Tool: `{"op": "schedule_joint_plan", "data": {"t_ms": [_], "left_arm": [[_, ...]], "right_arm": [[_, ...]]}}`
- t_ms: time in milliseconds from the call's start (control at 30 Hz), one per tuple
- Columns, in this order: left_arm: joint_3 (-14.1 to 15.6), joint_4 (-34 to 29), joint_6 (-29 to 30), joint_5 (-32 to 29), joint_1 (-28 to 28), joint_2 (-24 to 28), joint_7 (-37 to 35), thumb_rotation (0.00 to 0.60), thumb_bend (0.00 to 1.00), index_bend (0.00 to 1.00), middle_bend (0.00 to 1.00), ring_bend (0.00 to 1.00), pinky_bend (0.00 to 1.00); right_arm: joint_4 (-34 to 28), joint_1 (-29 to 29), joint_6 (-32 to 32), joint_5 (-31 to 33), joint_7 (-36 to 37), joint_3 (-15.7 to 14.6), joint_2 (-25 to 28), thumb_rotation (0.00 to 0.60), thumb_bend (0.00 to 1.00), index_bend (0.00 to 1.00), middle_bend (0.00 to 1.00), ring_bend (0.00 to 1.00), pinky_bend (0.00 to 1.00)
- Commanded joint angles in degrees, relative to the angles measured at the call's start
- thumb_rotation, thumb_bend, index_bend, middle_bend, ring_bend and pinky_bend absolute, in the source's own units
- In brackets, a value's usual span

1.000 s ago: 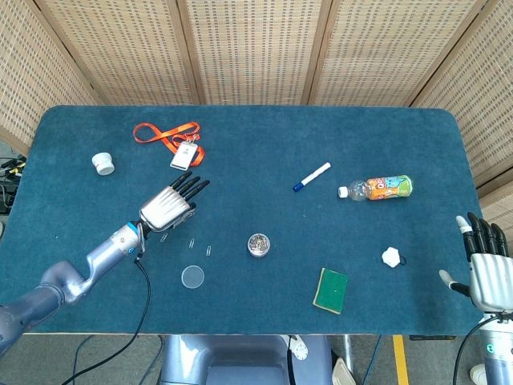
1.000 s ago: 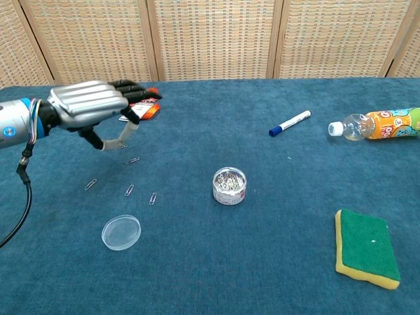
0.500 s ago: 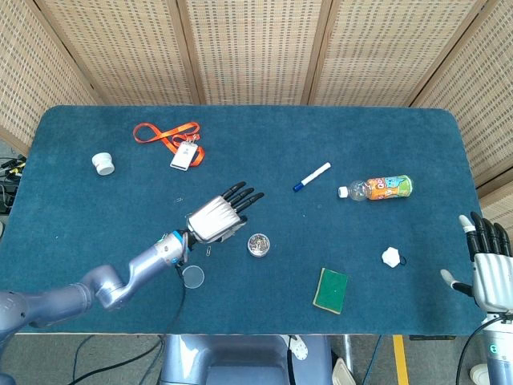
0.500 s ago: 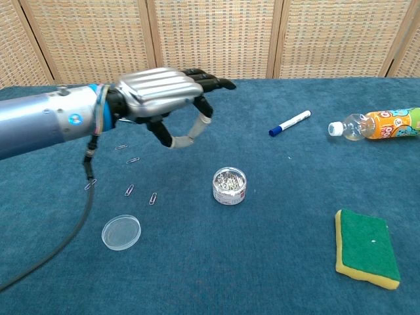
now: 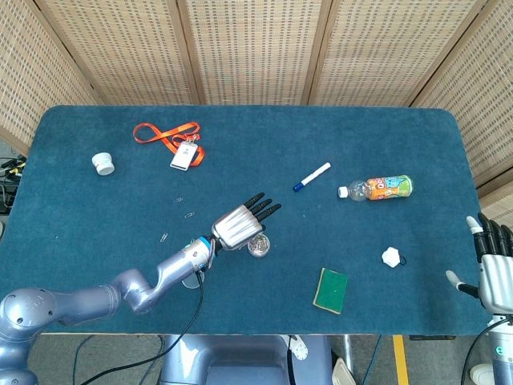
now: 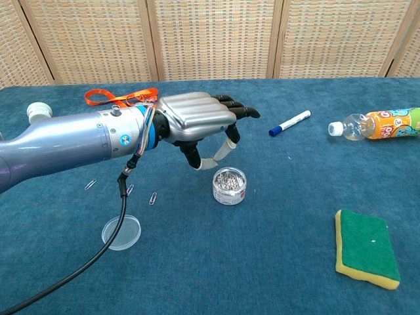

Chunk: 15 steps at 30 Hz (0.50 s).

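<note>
Hovering left hand (image 6: 197,121) over one clip jar (image 6: 230,186)

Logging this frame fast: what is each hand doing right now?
Left hand: thumb and forefinger tips pinched together, above the jar of paper clips.
Right hand: open, holding nothing, at the table's right edge.

Head view high overhead, chest view low, close, both sharing table (image 5: 385,144) centre

Your left hand (image 6: 200,125) hovers, thumb and forefinger tips pinched together, just above the small clear round jar of metal paper clips (image 6: 230,186). Loose silver paper clips (image 6: 153,197) and a clear round plastic lid (image 6: 121,231) lie nearby.
</note>
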Motion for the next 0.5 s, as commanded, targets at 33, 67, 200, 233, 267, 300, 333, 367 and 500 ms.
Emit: {"op": "schedule_joint_plan", "data": {"t_ms": [33, 67, 200, 233, 267, 300, 333, 367, 500], "left_arm": [[0.1, 0.1, -0.1, -0.2, -0.1, -0.2, 0.3, 0.6, 0.46, 0.72, 0.0, 0.0, 0.0], [0.1, 0.1, -0.1, -0.2, -0.1, -0.3, 0.4, 0.6, 0.46, 0.72, 0.0, 0.0, 0.0], [0.1, 0.2, 0.0, -0.4, -0.1, -0.5, 0.2, 0.6, 0.46, 0.72, 0.0, 0.0, 0.0], [0.1, 0.4, -0.1, -0.5, -0.2, -0.6, 0.3, 0.6, 0.46, 0.72, 0.0, 0.0, 0.0], [0.1, 0.5, -0.1, -0.6, -0.2, -0.8, 0.3, 0.6, 0.46, 0.72, 0.0, 0.0, 0.0], [0.0, 0.6, -0.2, -0.7, -0.2, -0.9, 0.4, 0.6, 0.46, 0.72, 0.0, 0.0, 0.0], [0.1, 0.6, -0.4, -0.9, -0.2, -1.1, 0.4, 0.6, 0.46, 0.71, 0.0, 0.0, 0.0], [0.1, 0.8, -0.5, -1.0, -0.3, -1.3, 0.7, 0.6, 0.46, 0.7, 0.0, 0.0, 0.0], [0.1, 1.3, -0.8, -1.8, -0.3, -2.2, 2.1, 0.6, 0.43, 0.57, 0.0, 0.0, 0.0]], "right_arm": [[0.0, 0.0, 0.0, 0.1, 0.1, 0.1, 0.0, 0.6, 0.0, 0.03, 0.0, 0.0, 0.0], [0.0, 0.0, 0.0, 0.1, 0.2, 0.1, 0.1, 0.6, 0.0, 0.03, 0.0, 0.0, 0.0], [-0.1, 0.0, 0.0, -0.1, 0.4, 0.0, 0.1, 0.6, 0.0, 0.03, 0.0, 0.0, 0.0], [0.0, 0.0, 0.0, -0.1, 0.5, 0.0, 0.2, 0.6, 0.0, 0.03, 0.0, 0.0, 0.0], [0.0, 0.0, -0.1, -0.1, 0.6, 0.0, 0.2, 0.6, 0.0, 0.03, 0.0, 0.0, 0.0], [0.0, 0.0, -0.1, -0.1, 0.6, 0.0, 0.2, 0.6, 0.0, 0.03, 0.0, 0.0, 0.0], [0.0, 0.0, -0.1, -0.1, 0.7, 0.0, 0.2, 0.6, 0.0, 0.03, 0.0, 0.0, 0.0], [0.0, 0.0, -0.1, -0.1, 0.8, 0.1, 0.2, 0.6, 0.0, 0.03, 0.0, 0.0, 0.0], [0.2, 0.1, -0.2, -0.1, 1.3, 0.2, 0.3, 0.6, 0.0, 0.03, 0.0, 0.0, 0.0]]}}
